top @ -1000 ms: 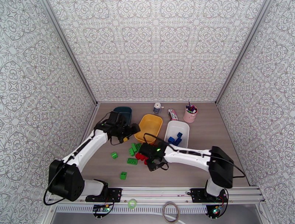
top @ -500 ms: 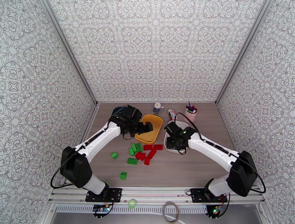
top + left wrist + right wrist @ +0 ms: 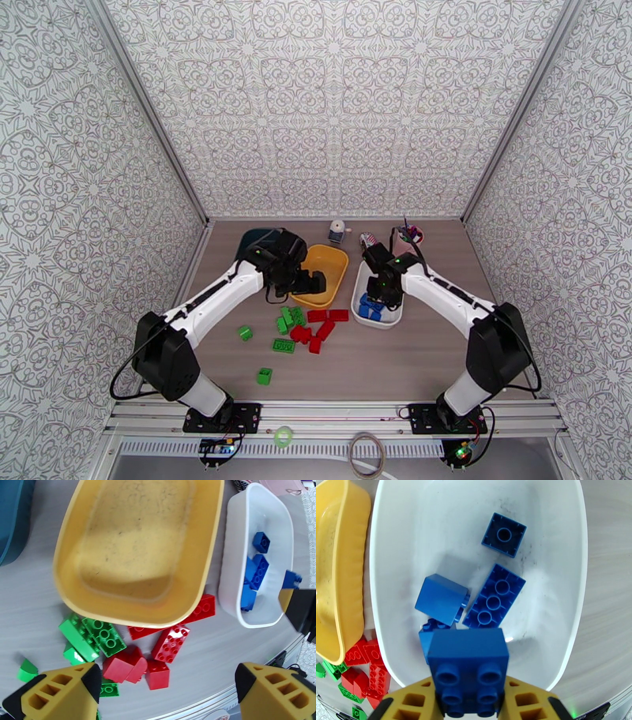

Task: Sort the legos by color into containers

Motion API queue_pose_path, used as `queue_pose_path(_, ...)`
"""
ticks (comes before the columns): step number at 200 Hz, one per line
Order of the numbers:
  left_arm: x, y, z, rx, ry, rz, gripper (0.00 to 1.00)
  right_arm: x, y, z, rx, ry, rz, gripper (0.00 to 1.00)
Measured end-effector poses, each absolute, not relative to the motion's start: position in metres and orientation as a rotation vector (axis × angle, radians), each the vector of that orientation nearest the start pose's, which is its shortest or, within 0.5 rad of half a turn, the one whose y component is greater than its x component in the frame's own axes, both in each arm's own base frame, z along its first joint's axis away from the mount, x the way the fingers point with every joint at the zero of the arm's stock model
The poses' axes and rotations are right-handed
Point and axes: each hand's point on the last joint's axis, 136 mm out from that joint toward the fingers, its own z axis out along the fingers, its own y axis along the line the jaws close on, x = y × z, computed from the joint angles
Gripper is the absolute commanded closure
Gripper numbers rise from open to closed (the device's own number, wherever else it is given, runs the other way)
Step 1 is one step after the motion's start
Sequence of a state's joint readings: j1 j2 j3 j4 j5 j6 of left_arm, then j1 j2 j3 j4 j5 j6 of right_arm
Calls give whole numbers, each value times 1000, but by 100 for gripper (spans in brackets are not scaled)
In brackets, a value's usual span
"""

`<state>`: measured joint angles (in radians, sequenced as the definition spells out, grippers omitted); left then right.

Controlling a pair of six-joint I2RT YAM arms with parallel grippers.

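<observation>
- The dark teal tray (image 3: 12, 519) is sitting at the far left of the desk (image 3: 379, 363), just beside the yellow tray (image 3: 134, 539).
- The left tool (image 3: 314, 283) is hovering over the near rim of the yellow tray, with its fingers (image 3: 59, 693) spread wide and nothing between them.
- The green legos (image 3: 289, 317) are lying loose on the desk in front of the yellow tray. A small cluster is near the rim, and three more (image 3: 264, 376) are scattered nearer the arm bases.
- The red legos (image 3: 170, 642) are lying in a tight group just right of the green cluster. One is touching the yellow tray's near wall.
- The white tray (image 3: 395, 539) is sitting just right of the yellow tray and is holding at least four blue legos (image 3: 495, 596), two of them lying underside up.
- The right tool (image 3: 469, 701) is hanging over the near end of the white tray, pinching a blue brick (image 3: 468, 657) with its studs facing the wrist camera.
- The pink cup (image 3: 411, 234) is standing behind the white tray, partly hidden by the right arm.
</observation>
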<state>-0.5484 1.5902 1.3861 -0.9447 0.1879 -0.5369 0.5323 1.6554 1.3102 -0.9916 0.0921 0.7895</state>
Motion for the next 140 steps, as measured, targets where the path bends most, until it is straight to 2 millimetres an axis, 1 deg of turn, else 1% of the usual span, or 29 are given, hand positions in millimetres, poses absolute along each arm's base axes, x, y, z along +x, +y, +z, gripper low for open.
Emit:
queue_pose_path(14,303,-222,166,85,2827,-530,5,312,164,113,391,2872,105,65)
queue_pose_path(27,302,-220,168,94,2823,-526,5,313,165,114,392,2868,110,62)
queue_pose_path(44,300,-219,171,97,2818,-528,5,315,166,117,390,2863,118,54)
queue_pose_path(57,299,-217,171,93,2817,-529,5,316,167,118,393,2862,127,47)
queue_pose_path(74,297,-214,170,84,2820,-526,5,316,169,119,396,2861,137,41)
queue_pose_path(97,296,-206,167,56,2826,-523,5,317,171,121,395,2858,150,40)
queue_pose_path(127,295,-186,164,-19,2830,-528,5,319,174,125,390,2851,168,41)
queue_pose_path(140,296,-178,163,-60,2829,-537,5,319,179,128,373,2849,178,41)
